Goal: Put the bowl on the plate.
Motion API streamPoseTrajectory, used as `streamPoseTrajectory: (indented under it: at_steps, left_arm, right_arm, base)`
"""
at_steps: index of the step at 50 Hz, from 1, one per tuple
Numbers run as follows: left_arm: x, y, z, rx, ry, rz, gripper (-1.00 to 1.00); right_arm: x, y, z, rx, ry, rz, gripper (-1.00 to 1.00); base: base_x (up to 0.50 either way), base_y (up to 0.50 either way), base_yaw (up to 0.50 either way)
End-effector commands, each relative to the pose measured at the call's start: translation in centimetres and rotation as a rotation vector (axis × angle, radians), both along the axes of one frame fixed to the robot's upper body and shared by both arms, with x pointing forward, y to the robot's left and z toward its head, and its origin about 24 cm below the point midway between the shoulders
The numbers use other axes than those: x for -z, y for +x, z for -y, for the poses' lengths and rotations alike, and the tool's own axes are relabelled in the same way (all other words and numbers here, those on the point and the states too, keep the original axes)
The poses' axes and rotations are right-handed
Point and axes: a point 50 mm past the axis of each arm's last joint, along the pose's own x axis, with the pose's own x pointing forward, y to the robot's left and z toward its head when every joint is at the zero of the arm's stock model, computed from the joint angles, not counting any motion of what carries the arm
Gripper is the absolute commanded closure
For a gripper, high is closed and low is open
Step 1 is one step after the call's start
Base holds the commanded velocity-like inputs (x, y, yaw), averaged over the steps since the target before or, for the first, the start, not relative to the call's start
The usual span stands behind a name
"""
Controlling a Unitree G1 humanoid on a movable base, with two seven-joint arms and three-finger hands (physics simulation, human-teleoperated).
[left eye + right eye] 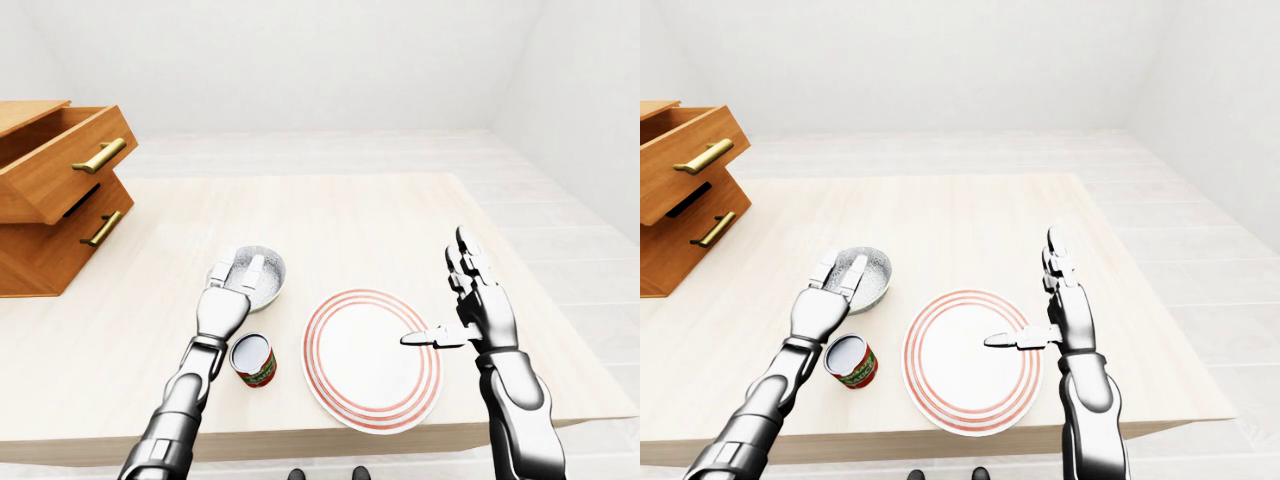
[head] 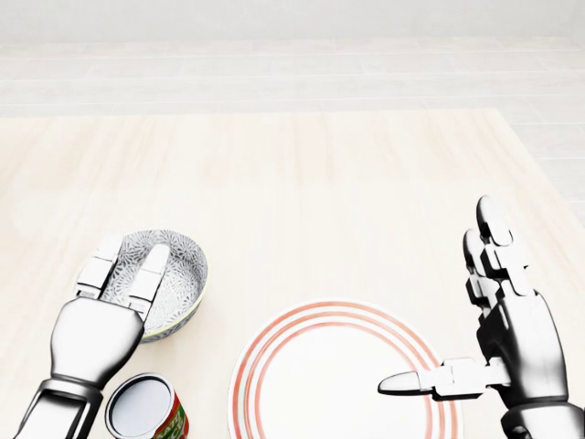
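On the table [image 2: 320, 183] the bowl [image 2: 183, 270] lies under the left hand [image 2: 102, 315].

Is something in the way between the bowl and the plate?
No. Only bare table lies between the bowl and the plate. The can sits lower left in the head view, off that path. The right hand has its thumb over the plate's right part.

Plate [image 1: 950, 372] sits near the table's [image 1: 970, 215] bottom edge. Bowl [image 1: 868, 278] is up-left of it, apart, with the can [image 1: 850, 361] below the bowl. Left hand [image 1: 818, 310], fingers straight, covers the bowl's left rim. Right hand [image 1: 1064, 318] is spread, thumb over the plate's right rim. Wooden drawers [image 1: 680, 200] stand at the table's left edge.
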Motion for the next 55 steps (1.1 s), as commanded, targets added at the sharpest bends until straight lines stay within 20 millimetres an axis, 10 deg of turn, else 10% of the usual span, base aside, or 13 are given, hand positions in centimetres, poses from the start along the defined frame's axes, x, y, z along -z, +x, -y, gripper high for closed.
streamPoseTrajectory:
  at_steps: [1,41,42,55]
  left_arm:
    - [0.7,0.1,0.0,-0.002,0.006,-0.041,-1.00]
    - [2.1,0.7,-0.3,-0.013,0.026,-0.132,-0.98]
    - [2.1,0.7,-0.3,-0.013,0.026,-0.132,-0.57]
    - [2.0,0.7,-0.3,-0.014,0.024,-0.123,-0.15]
  right_arm:
    - [0.2,0.2,-0.1,-0.003,0.003,-0.007,-1.00]
    - [0.5,0.4,-0.2,-0.006,0.008,-0.022,-1.00]
    - [0.6,0.4,-0.2,-0.006,0.009,-0.022,-1.00]
    - [0.6,0.4,-0.2,-0.006,0.009,-0.025,-1.00]
  base:
    - [0.00,0.00,0.00]
    - [0.00,0.00,0.00]
    - [0.00,0.00,0.00]
    - [0.00,0.00,0.00]
